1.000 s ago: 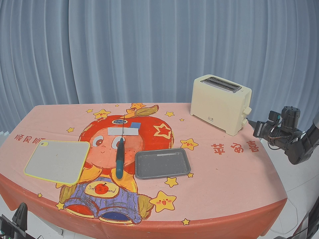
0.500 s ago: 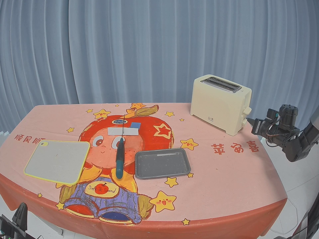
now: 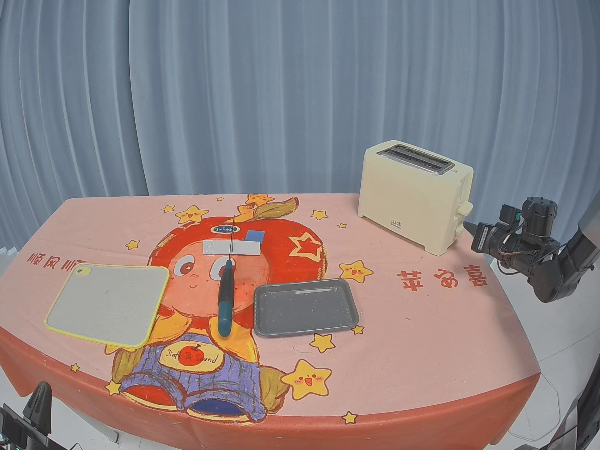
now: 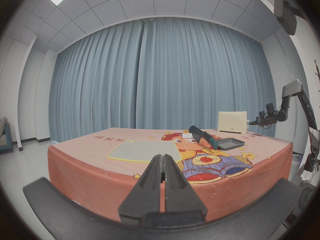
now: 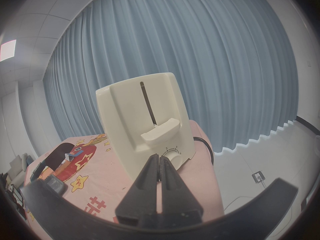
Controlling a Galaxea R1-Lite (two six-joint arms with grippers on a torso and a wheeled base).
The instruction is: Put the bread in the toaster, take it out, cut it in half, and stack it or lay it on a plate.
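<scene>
The cream toaster [image 3: 415, 195] stands at the table's back right, its two top slots dark. My right gripper [image 3: 470, 227] is shut and hovers just off the toaster's end, level with the dial. In the right wrist view the shut gripper [image 5: 159, 158] points at the dial, below the lever [image 5: 160, 132], which sits at the low end of its slot. A teal-handled knife [image 3: 225, 289] leans on a small white block [image 3: 231, 247] at mid-table. Left of it lies the cutting board [image 3: 107, 303], right of it the grey plate tray [image 3: 305, 307]. My left gripper [image 4: 163, 157] is shut, below the table's front edge.
A black power cord [image 5: 205, 144] curls behind the toaster near the table's right edge. The tablecloth [image 3: 412, 345] is bare in front of the toaster and tray. A blue curtain hangs behind the table.
My right gripper has edged up and left, closer to the toaster's lever end. Everything on the table has stayed put.
</scene>
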